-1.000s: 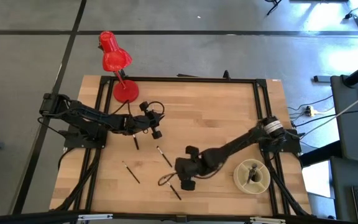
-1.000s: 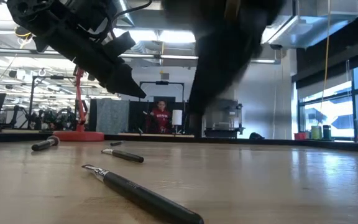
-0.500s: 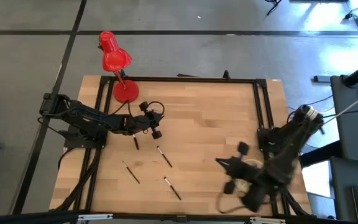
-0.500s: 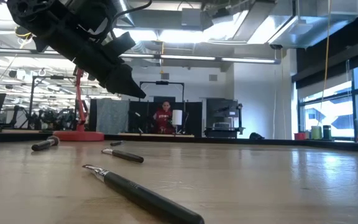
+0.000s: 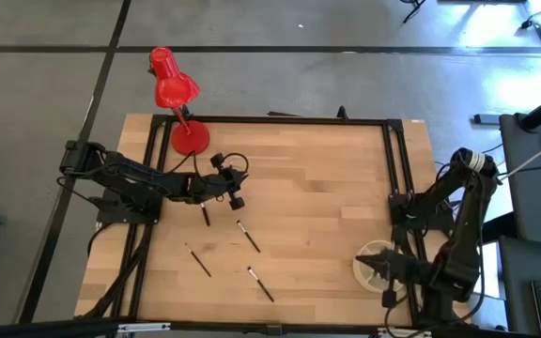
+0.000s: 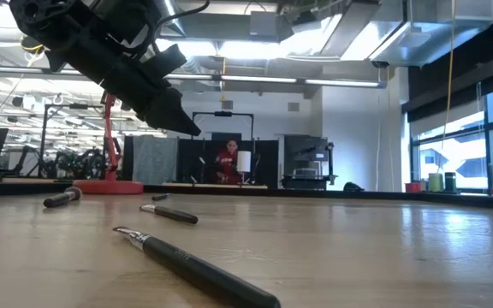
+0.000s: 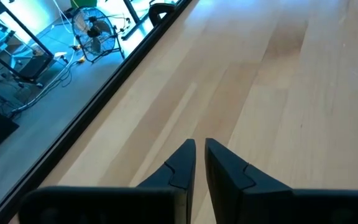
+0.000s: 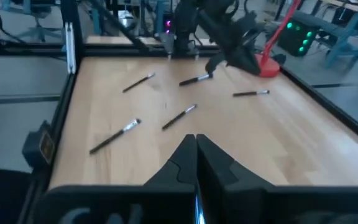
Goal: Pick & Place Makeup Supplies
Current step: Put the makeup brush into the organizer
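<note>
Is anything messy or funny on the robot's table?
A little. Five makeup brushes lie scattered on the wooden table, each pointing a different way, none in the round holder at the right edge. Nothing looks broken or spilled.

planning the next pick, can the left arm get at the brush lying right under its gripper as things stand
Probably yes. The left gripper hangs above the table, and the nearest brush lies beside it on bare wood with nothing over it. The right gripper is far off over the cream holder. The nearly closed jaws must open first.
</note>
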Controlling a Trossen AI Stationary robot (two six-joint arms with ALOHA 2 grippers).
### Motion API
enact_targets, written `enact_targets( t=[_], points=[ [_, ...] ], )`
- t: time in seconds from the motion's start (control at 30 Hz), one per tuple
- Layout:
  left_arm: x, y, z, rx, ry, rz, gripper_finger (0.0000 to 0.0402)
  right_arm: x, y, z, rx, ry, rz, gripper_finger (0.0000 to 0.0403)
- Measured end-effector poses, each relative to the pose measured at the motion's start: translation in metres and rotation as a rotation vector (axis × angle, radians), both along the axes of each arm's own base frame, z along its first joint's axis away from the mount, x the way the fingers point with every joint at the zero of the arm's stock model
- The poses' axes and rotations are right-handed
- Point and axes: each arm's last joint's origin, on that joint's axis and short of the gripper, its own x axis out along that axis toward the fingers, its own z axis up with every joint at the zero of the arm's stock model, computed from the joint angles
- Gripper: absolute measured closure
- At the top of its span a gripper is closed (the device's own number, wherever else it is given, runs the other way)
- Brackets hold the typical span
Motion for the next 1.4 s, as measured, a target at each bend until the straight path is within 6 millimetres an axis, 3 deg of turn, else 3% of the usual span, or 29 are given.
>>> enact_targets(
  t=[0.23, 0.97, 1.2, 1.4],
  points=[
    [0.0, 0.0, 0.0, -0.009, -0.01, 0.008, 0.037, -0.011, 0.003, -0.02, -0.004, 0.013, 0.046, 0.0403],
    [0.0, 0.0, 0.0, -0.025, -0.018, 0.022, 0.037, -0.022, 0.001, -0.027, 0.112, 0.138, 0.053, 0.0373],
    [0.0, 0.0, 0.0, -0.024, -0.026, 0.022, 0.037, -0.005, -0.011, -0.011, 0.134, 0.121, -0.031, 0.0372],
    [0.0, 0.0, 0.0, -0.027, -0.028, 0.024, 0.037, 0.018, -0.025, 0.009, 0.202, 0.228, -0.133, 0.0372]
  ],
)
